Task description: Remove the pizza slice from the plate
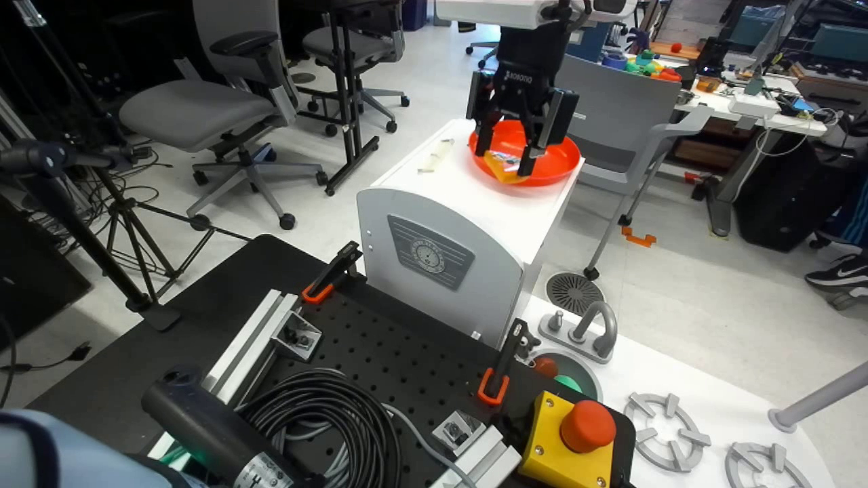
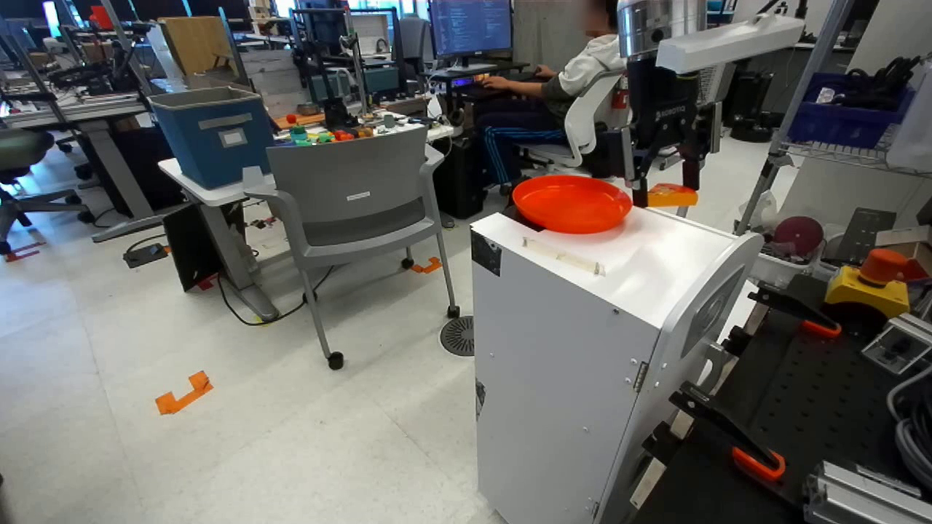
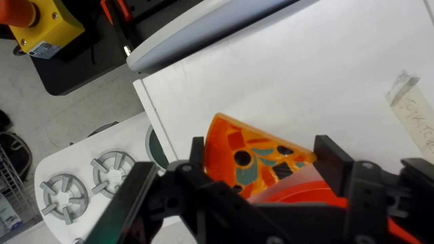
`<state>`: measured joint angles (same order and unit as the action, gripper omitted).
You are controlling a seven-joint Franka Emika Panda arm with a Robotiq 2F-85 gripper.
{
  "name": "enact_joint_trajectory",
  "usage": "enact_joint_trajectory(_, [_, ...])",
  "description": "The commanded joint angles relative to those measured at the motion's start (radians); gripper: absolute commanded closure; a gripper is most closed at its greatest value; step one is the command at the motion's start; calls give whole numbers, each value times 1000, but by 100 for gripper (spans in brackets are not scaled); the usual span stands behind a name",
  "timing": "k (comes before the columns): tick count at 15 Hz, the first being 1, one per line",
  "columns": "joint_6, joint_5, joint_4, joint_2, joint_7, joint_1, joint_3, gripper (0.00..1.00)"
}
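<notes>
In an exterior view, the plate (image 1: 556,161) sits on the white worktop (image 1: 461,196), and the claw (image 1: 506,157) hangs at its near side with the pizza slice (image 1: 504,171) between its 2 fingers (image 1: 528,163). From this angle the slice overlaps the rim, so it's hard to say here whether it is over the dish or in front of it.

In an exterior view, the slice (image 2: 674,196) hangs off to the side of the plate (image 2: 572,205), with 1 of the fingers showing between the 2 things. The plate's inside reads as plain orange. The slice shows past the worktop's far edge, so I judge it is held up, not resting; how high, I can't tell.

In the wrist view, the claw is closed on the slice (image 3: 223,149) end to end: curved crust against 1 finger, point against the other, toppings facing the camera. White worktop shows behind it, and the plate's rim is just beside its long edge, partly hidden by the fingers.

So the main part, getting the slice off the plate, looks done. Probably left: setting it down away from the dish and letting go. The task names no spot for it.
</notes>
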<state>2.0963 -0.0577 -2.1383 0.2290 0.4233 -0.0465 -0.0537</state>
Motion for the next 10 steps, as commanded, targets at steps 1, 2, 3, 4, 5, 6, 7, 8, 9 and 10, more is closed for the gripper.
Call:
enact_joint_trajectory(1, [-29, -14, -18, -18, -15, 2, 3, 45])
enact_joint_trajectory(2, [-33, -15, -20, -14, -12, 1, 3, 45])
enact_joint_trajectory(3, [-37, -12, -20, -9, -13, 2, 3, 45])
enact_joint_trajectory(4, [-39, -11, -21, -8, -10, 3, 2, 45])
enact_joint_trajectory(5, [-35, -14, -26, -8, -9, 2, 2, 45])
enact_joint_trajectory(6, [-33, -17, -29, -9, -8, 1, 2, 45])
enact_joint_trajectory(7, [-27, -18, -33, -11, -6, 1, 1, 45])
enact_joint_trajectory(8, [-22, -17, -37, -12, -3, 1, 1, 45])
enact_joint_trajectory(9, [-22, -19, -40, -13, -4, 1, 1, 34])
enact_joint_trajectory(10, [-22, -18, -41, -13, -3, 1, 1, 5])
